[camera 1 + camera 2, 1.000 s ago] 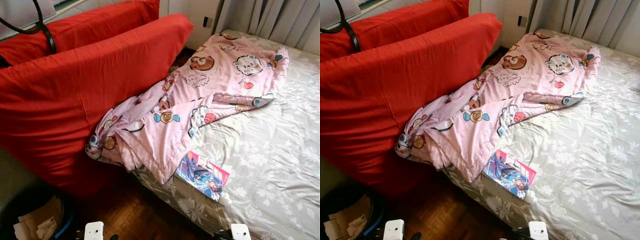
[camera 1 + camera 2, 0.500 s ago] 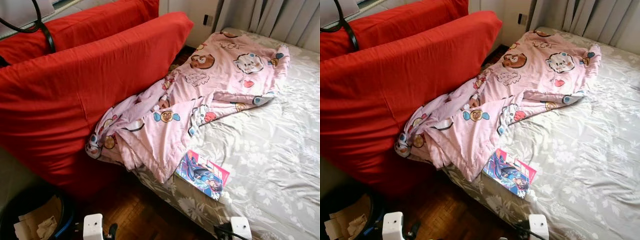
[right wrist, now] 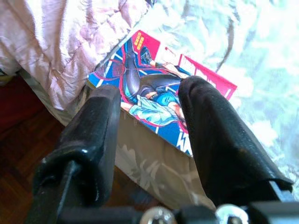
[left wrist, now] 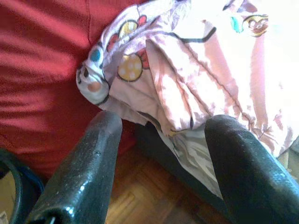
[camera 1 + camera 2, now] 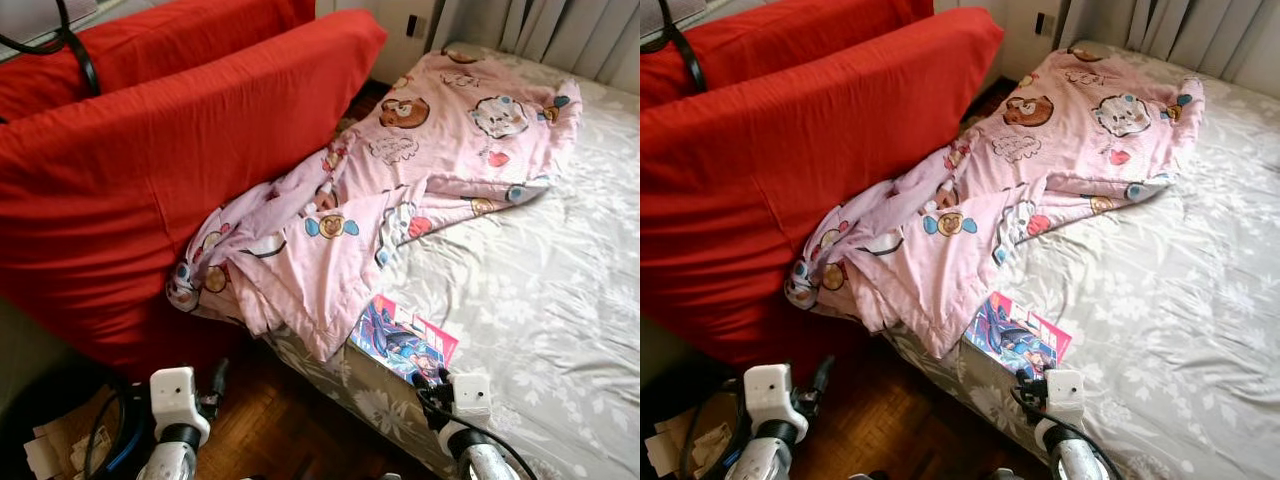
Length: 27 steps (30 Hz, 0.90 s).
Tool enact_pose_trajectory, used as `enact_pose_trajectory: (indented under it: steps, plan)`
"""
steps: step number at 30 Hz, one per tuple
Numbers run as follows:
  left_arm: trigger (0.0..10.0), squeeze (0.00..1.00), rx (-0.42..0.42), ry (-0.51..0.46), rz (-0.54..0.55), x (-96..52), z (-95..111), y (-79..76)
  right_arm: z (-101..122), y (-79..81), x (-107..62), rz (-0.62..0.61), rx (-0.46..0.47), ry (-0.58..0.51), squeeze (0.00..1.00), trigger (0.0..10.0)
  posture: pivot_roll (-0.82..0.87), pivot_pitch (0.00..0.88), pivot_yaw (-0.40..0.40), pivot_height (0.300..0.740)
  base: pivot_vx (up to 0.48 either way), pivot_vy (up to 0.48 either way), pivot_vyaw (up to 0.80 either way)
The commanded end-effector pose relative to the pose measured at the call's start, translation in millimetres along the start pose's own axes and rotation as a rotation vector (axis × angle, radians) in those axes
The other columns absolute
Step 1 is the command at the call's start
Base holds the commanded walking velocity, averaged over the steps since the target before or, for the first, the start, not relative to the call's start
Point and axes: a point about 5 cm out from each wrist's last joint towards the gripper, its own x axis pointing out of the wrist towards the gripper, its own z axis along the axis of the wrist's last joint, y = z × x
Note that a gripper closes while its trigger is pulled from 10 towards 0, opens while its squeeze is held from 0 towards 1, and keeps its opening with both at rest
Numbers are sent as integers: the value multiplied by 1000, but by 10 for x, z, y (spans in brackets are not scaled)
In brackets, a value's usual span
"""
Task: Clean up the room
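From the head views you see a pink cartoon blanket [image 5: 400, 190] crumpled across the bed [image 5: 560, 300] and spilling against a red cushion [image 5: 150, 170]. A colourful comic book [image 5: 403, 340] lies at the bed's near edge, just beside the blanket's hem.

In the left wrist view, your left end effector [image 4: 161, 135] is spread wide and holds nothing, aimed at the blanket's hanging corner above the wooden floor [image 4: 140, 196].

In the right wrist view, your right end effector [image 3: 149, 107] is likewise wide, holding nothing, its fingers framing the comic book.
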Motion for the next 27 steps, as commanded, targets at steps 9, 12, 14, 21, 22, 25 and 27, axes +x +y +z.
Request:
enact_pose_trajectory:
  steps: [9,12,14,21,22,25,27]
  plan:
    - [10000,0,-19,29,-62,-97,2,-158,-83,-54,-121,-48,-24,-8,0,10000,-63,208,-17,705,0,0,0]
    - [10000,0,-20,30,-76,-93,23,-193,-68,-50,-113,-51,-20,-19,0,10000,-63,198,-14,705,0,0,0]
    - [10000,0,-18,34,-87,-94,26,-208,-61,-48,-94,-52,-23,-9,0,10000,-65,195,-13,705,0,0,0]
    - [10000,0,-20,48,-87,-105,32,-217,-103,-1,-90,-43,-33,26,0,10000,-65,186,-13,671,0,0,0]
    - [10000,0,-20,49,-87,-106,34,-219,-106,1,-91,-42,-33,26,0,10000,-65,186,-13,666,0,0,0]
    - [10000,0,-20,54,-89,-98,34,-232,-105,13,-99,-41,-30,16,0,10000,-65,192,-15,656,0,0,0]
    - [10000,0,-21,56,-89,-94,38,-238,-100,14,-98,-42,-30,13,0,10000,-65,197,-16,656,0,0,0]
